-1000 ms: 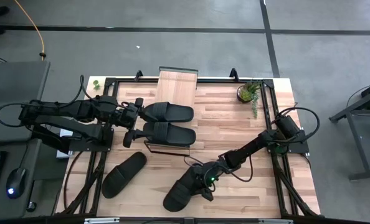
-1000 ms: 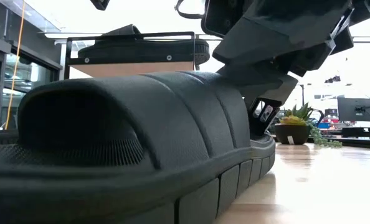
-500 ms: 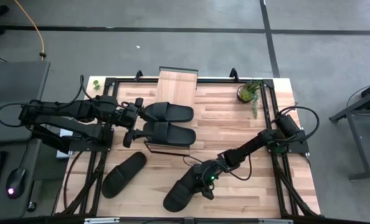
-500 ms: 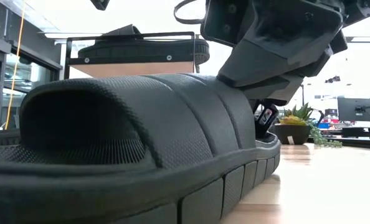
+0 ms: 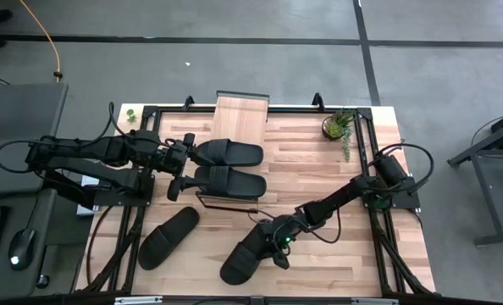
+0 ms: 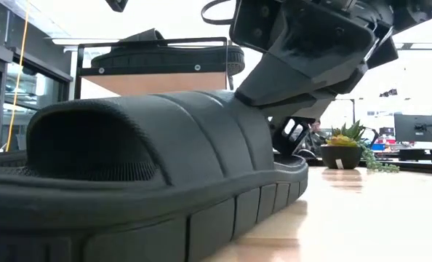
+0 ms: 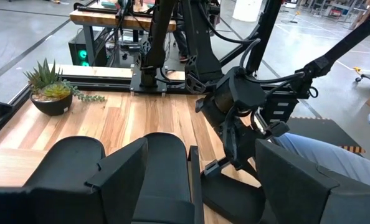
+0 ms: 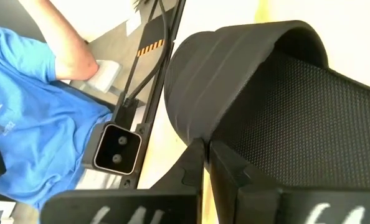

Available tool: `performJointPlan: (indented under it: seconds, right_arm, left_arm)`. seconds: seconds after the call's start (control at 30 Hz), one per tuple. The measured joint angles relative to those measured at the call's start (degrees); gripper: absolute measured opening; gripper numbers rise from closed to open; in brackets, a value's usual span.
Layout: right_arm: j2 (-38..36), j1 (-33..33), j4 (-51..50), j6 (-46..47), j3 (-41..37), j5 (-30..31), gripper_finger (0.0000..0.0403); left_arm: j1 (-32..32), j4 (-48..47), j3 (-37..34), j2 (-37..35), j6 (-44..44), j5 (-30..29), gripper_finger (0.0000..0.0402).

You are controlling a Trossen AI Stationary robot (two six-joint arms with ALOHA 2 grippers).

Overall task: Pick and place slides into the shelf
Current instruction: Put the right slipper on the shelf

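The right gripper (image 5: 274, 243) pinches the side edge of a matte black slide (image 5: 245, 257) with a wide ribbed strap; the left gripper (image 5: 186, 163) is spread by the shelf (image 5: 240, 116).

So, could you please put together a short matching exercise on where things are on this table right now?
Things:
1. right tool
2. left tool
3. potted plant
4. loose slide

Places or states:
A. lying alone at the table's front left
B. open, beside the two slides on the shelf
C. shut on a slide's edge at the table's front
D. at the table's far right corner

Pairs: 1-C, 2-B, 3-D, 4-A
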Motion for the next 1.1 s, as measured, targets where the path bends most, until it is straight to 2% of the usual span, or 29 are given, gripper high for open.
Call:
performJointPlan:
  seconds: [0.4,0.73,0.9,1.1]
  right_arm:
    - [-2.0,0.2,-1.0,-2.1,1.3,0.2,0.0000]
    - [-2.0,1.8,-18.0,-9.0,13.1,2.7,0.0000]
    - [-2.0,2.0,-25.2,-12.5,18.2,5.0,0.0000]
    - [-2.0,1.9,-33.2,-16.2,25.5,3.8,0.0000]
  left_arm:
    - [0.0,-0.1,0.0,0.4,0.0,-1.2,0.0280]
    - [0.0,0.1,0.0,4.3,-1.3,-7.1,0.0280]
    - [0.0,0.3,0.0,4.5,-1.0,-7.0,0.0280]
    - [0.0,0.1,0.0,4.5,-1.5,-3.4,0.0280]
